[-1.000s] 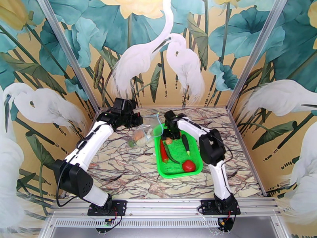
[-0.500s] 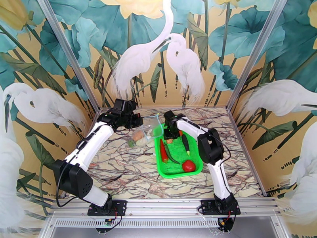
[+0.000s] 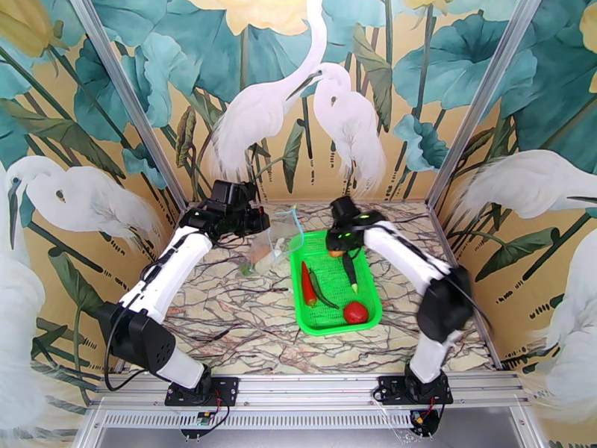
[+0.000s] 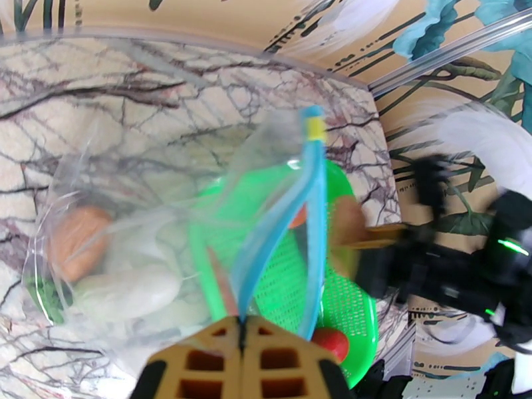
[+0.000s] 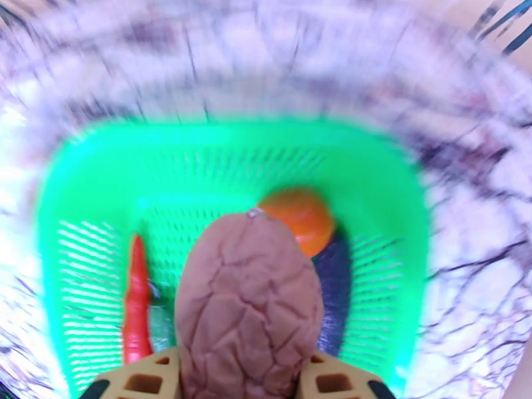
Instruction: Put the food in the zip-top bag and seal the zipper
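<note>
Clamping the potato (image 5: 247, 307) (light, hard, probably slippery) across its middle in my right gripper (image 5: 239, 377), low centre of frame above the basket (image 5: 199, 144), I am pinching the limp zip-top bag (image 4: 133, 214) by its mouth in my left gripper (image 4: 243, 354).

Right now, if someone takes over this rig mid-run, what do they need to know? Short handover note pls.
Left gripper: shut on the zip-top bag at its mouth, by the blue zipper; the mouth is open.
Right gripper: shut on a tan potato, raised over the green basket.
Done: white radish, an orange-tan piece and a green piece are in the bag.
Left: bag the potato, then the red chili, tomato, eggplant, small orange and green pepper from the basket; then seal the zipper.
</note>
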Available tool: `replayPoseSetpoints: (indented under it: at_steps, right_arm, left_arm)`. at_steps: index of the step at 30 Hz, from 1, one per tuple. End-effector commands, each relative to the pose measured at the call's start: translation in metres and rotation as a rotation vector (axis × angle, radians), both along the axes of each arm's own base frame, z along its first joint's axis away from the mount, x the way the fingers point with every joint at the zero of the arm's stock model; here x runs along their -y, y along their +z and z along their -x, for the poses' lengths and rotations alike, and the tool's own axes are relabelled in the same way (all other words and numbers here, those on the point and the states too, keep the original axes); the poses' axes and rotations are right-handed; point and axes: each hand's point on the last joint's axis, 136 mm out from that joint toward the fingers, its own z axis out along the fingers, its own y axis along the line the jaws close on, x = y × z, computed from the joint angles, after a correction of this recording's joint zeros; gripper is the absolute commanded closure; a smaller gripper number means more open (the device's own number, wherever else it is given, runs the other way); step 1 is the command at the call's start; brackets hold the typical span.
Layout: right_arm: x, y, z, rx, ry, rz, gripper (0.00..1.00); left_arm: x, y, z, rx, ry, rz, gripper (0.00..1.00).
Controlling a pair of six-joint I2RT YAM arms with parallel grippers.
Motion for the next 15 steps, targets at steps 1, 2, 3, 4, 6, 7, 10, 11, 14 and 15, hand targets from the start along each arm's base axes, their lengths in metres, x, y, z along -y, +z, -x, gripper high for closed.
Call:
replayPoseSetpoints:
  at_steps: [1, 2, 3, 4, 6, 7, 10, 11, 14, 15]
  right_arm:
    - [-0.011, 0.045, 0.001, 0.095, 0.036, -0.085, 0.72]
    - [-0.018, 0.058, 0.003, 0.111, 0.057, -0.126, 0.72]
    - [-0.024, 0.067, 0.005, 0.124, 0.070, -0.155, 0.72]
    - [-0.033, 0.077, 0.008, 0.139, 0.094, -0.190, 0.72]
    - [-0.051, 0.091, 0.013, 0.157, 0.137, -0.249, 0.72]
    - [-0.062, 0.097, 0.015, 0.162, 0.157, -0.280, 0.72]
    - [-0.092, 0.107, 0.019, 0.175, 0.213, -0.345, 0.71]
    - [-0.099, 0.107, 0.018, 0.172, 0.223, -0.353, 0.71]
    - [-0.119, 0.094, 0.014, 0.145, 0.244, -0.343, 0.70]
    - [-0.123, 0.089, 0.011, 0.138, 0.245, -0.335, 0.70]
  left_arm:
    - [0.007, 0.004, -0.007, 0.008, -0.022, -0.004, 1.00]
    - [0.010, 0.005, -0.007, 0.012, -0.027, -0.006, 1.00]
    - [0.011, 0.005, -0.008, 0.010, -0.028, -0.008, 1.00]
    - [0.012, 0.006, -0.009, 0.013, -0.031, -0.006, 1.00]
    - [0.016, 0.007, -0.011, 0.015, -0.039, -0.004, 1.00]
    - [0.017, 0.007, -0.012, 0.015, -0.042, -0.005, 1.00]
    - [0.022, 0.008, -0.014, 0.016, -0.054, -0.003, 1.00]
    - [0.023, 0.009, -0.014, 0.018, -0.056, 0.000, 1.00]
    - [0.027, 0.012, -0.017, 0.025, -0.069, 0.010, 1.00]
    - [0.028, 0.013, -0.018, 0.025, -0.071, 0.013, 1.00]
